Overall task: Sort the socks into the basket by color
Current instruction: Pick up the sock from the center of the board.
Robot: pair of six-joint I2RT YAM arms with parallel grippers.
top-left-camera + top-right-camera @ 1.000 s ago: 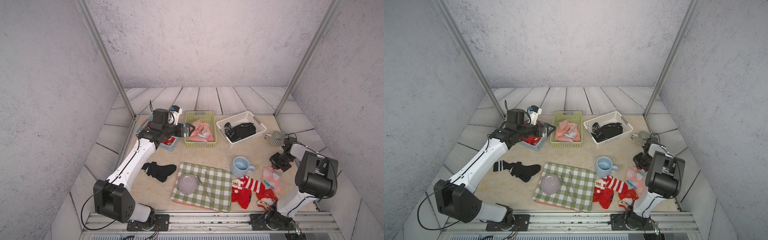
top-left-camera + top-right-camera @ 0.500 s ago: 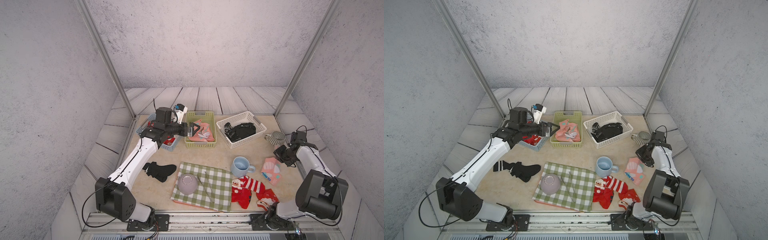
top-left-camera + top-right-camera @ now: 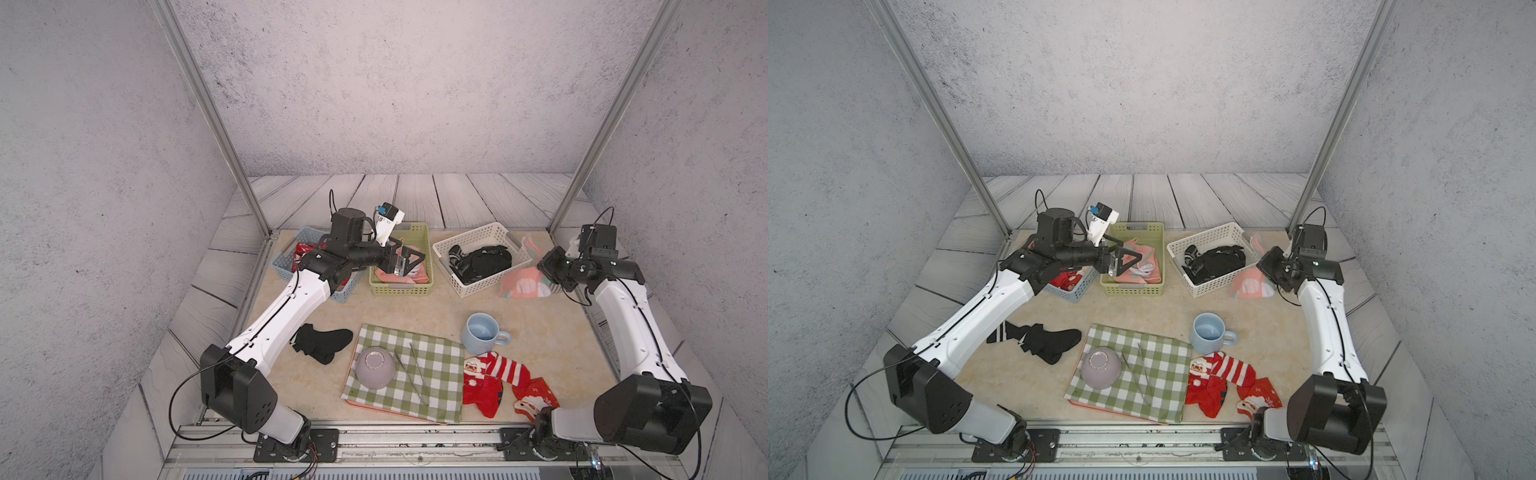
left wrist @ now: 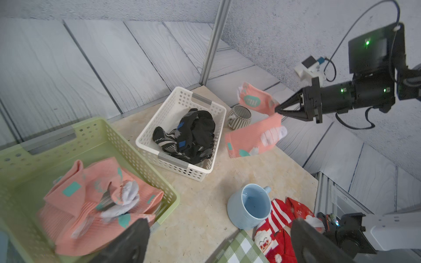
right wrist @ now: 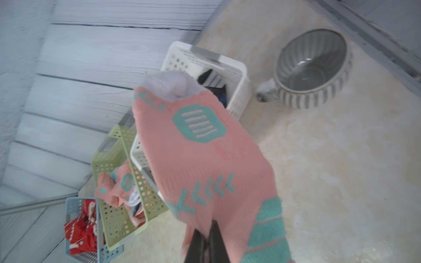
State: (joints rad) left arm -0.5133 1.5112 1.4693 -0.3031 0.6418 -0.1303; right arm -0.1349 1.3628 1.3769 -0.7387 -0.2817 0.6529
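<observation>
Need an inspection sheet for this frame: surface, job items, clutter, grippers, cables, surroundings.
Surface: beige tabletop, no spill seen.
Job's things: pink sock in the air beside the white basket, which holds black ones; green basket holds pink ones; blue basket holds red ones; loose black socks and loose red socks lie on the tabletop.
Clutter: checked cloth carrying an upturned bowl and tongs; blue mug; striped cup.
Grippers: left gripper open and empty above the green basket; right gripper shut on the pink sock.
Cables: black cable loop at the left arm's base; none seen among the socks.
Surroundings: grey walls, metal posts; white-grey wooden planks around the table.
</observation>
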